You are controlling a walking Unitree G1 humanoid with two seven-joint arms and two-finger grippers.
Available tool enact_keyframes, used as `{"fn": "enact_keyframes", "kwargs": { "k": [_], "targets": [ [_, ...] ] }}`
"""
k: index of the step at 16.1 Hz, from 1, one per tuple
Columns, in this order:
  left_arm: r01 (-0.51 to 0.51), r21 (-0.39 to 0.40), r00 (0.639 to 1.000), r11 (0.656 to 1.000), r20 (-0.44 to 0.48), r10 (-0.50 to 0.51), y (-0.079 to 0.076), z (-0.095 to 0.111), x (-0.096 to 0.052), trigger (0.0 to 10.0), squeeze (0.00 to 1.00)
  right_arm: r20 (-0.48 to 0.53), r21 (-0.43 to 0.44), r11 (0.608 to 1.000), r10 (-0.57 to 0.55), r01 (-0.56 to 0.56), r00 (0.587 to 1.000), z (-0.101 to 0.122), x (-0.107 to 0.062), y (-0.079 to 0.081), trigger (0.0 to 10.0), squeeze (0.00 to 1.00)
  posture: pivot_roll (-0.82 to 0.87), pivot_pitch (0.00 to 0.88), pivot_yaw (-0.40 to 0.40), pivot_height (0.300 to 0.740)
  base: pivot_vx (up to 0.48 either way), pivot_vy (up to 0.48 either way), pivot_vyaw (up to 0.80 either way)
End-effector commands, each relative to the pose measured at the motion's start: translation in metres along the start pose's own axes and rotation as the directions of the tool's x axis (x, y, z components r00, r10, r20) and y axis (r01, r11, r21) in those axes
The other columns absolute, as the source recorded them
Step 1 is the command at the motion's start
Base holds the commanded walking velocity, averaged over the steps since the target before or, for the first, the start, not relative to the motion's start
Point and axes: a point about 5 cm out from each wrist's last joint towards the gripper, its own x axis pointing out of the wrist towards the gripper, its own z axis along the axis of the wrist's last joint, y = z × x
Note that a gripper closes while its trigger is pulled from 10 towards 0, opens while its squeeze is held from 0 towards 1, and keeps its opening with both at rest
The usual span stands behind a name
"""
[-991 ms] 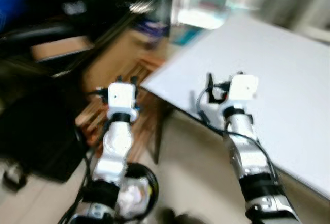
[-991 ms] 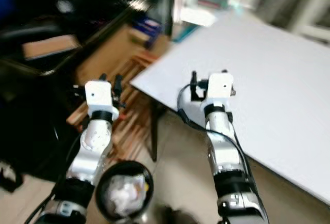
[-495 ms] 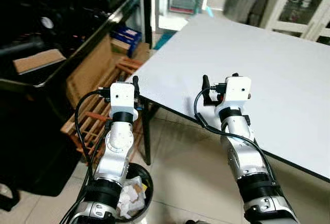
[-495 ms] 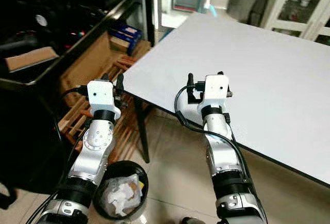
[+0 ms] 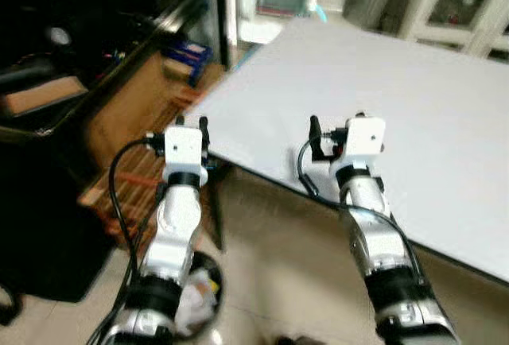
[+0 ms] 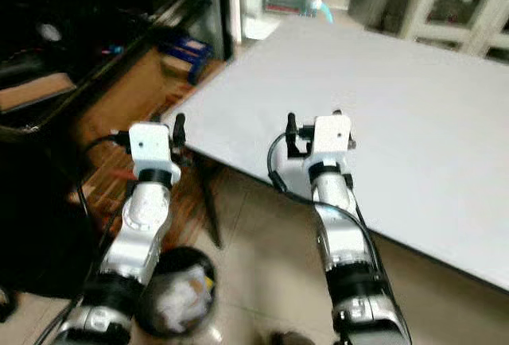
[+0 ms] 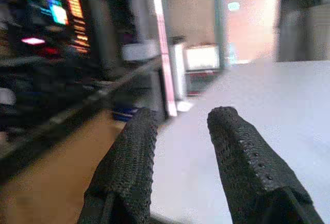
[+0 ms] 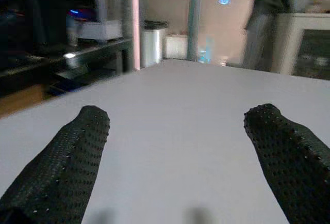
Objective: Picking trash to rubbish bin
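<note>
The right gripper (image 8: 178,157) is held with its fingers spread wide and nothing between them, poised over the near edge of the white table (image 5: 413,98), presumably so that its surface can be searched for trash. The left gripper (image 7: 183,146) is held with a narrower gap between its fingers, likewise empty, raised beside the table's corner. The rubbish bin (image 6: 171,301) is seen on the floor under the left arm, crumpled paper (image 6: 179,296) already in it; judging from this, the round is well advanced, and no further trash can be made out on the table.
</note>
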Motion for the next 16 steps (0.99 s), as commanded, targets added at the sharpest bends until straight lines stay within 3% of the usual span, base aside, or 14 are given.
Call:
{"fn": "enact_keyframes", "kwargs": {
  "k": [1, 8, 12, 16],
  "targets": [
    [0.012, 0.007, 1.0, 1.0, -0.001, -0.012, -0.002, -0.0005, -0.0002, 10.0, 0.0, 0.004, 0.009, 1.0, -0.004, 0.004, 1.0, 0.002, 0.0015, -0.0012, 10.0, 0.0, -0.05, 0.095, 0.015, 0.74, 0.0, -0.349, -0.8],
    [0.014, 0.01, 1.0, 1.0, 0.001, -0.014, -0.0017, -0.0003, -0.0005, 10.0, 0.0, -0.002, 0.005, 1.0, 0.002, -0.002, 1.0, 0.0007, 0.0006, 0.0006, 10.0, 0.0, -0.05, 0.099, 0.016, 0.74, 0.0, -0.325, -0.09],
    [0.018, 0.01, 1.0, 1.0, 0.004, -0.018, -0.0023, 0.0001, 0.0, 10.0, 0.0, -0.001, 0.009, 1.0, 0.002, -0.002, 1.0, 0.0009, 0.0007, 0.0009, 10.0, 0.0, -0.05, 0.096, 0.019, 0.74, 0.0, -0.301, -0.8],
    [0.018, 0.012, 1.0, 1.0, 0.007, -0.018, -0.0019, 0.0008, 0.0011, 10.0, 0.0, 0.009, 0.003, 1.0, 0.005, -0.005, 1.0, 0.0014, 0.0006, 0.0016, 10.0, 0.0, -0.04, 0.093, 0.019, 0.74, 0.0, -0.285, 0.0]
  ]
}}
